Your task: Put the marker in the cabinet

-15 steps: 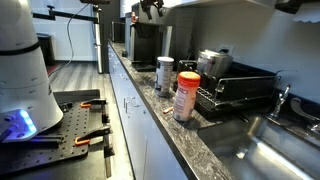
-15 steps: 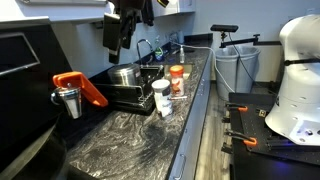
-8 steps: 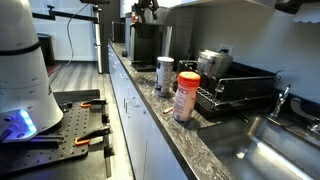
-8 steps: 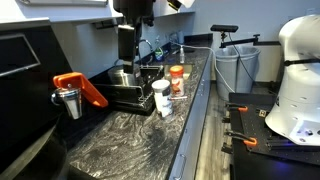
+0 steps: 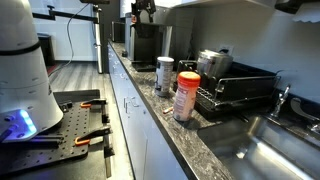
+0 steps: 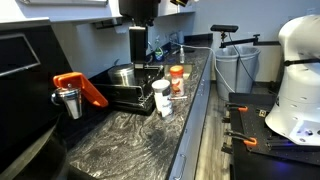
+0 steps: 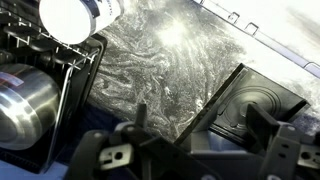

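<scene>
My gripper (image 7: 207,125) hangs high over the granite counter (image 7: 170,60), close under the pale upper cabinet (image 5: 230,6). In the wrist view its two fingers stand wide apart with nothing between them. In an exterior view the gripper (image 6: 137,58) points down at a slight tilt above the dish rack (image 6: 130,90). In the other exterior view only the arm's end (image 5: 140,10) shows, at the top near the coffee machine (image 5: 148,42). The marker lies on the counter by the orange-lidded canister.
On the counter stand a white jar (image 5: 165,75), an orange-lidded canister (image 5: 187,95), and a dish rack (image 5: 235,88) holding a metal pot (image 7: 25,100). The sink (image 5: 270,140) lies beyond. An orange tool with a metal cup (image 6: 75,90) stands at the counter's other end.
The arm has moved sideways along the counter under the cabinet, and the gripper has turned a little. The things on the counter have not moved.
</scene>
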Robot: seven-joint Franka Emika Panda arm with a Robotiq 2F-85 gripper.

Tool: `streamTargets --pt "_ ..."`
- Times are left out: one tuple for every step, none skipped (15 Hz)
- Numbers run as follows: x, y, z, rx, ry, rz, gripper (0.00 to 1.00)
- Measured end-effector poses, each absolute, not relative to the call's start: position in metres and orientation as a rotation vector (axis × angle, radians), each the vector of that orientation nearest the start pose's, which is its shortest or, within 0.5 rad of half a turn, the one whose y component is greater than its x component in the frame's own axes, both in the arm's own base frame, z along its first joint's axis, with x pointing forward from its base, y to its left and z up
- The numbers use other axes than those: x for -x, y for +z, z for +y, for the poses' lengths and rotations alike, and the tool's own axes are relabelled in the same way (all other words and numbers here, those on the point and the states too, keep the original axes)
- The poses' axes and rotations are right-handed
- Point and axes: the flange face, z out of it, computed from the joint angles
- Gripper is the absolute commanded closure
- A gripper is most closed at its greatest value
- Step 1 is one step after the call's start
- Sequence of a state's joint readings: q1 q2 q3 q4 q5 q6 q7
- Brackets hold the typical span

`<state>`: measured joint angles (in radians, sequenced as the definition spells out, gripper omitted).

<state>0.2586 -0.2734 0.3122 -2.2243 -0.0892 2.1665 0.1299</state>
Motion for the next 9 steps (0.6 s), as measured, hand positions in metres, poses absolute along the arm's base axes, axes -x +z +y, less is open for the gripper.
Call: streamTargets --pt "-0.412 0.502 0.27 3.107 -0.392 -0.769 0.0" --pt "-0.412 0.502 0.27 3.107 -0.392 -0.769 0.0" --pt "-0.412 0.502 0.27 3.107 -0.391 -0.769 0.0" --pt "-0.412 0.502 0.27 3.107 -0.391 -0.769 0.0" --pt "-0.412 0.502 0.27 3.107 -0.391 -0.769 0.0" --pt "-0.413 0.501 0.269 3.11 -0.39 -0.77 0.0" --pt "-0.413 0.499 0.269 3.112 -0.384 -0.77 0.0" --pt "-0.413 0.495 0.268 3.115 -0.373 -0.771 0.0" --pt "-0.411 0.49 0.268 3.12 -0.358 -0.772 0.0"
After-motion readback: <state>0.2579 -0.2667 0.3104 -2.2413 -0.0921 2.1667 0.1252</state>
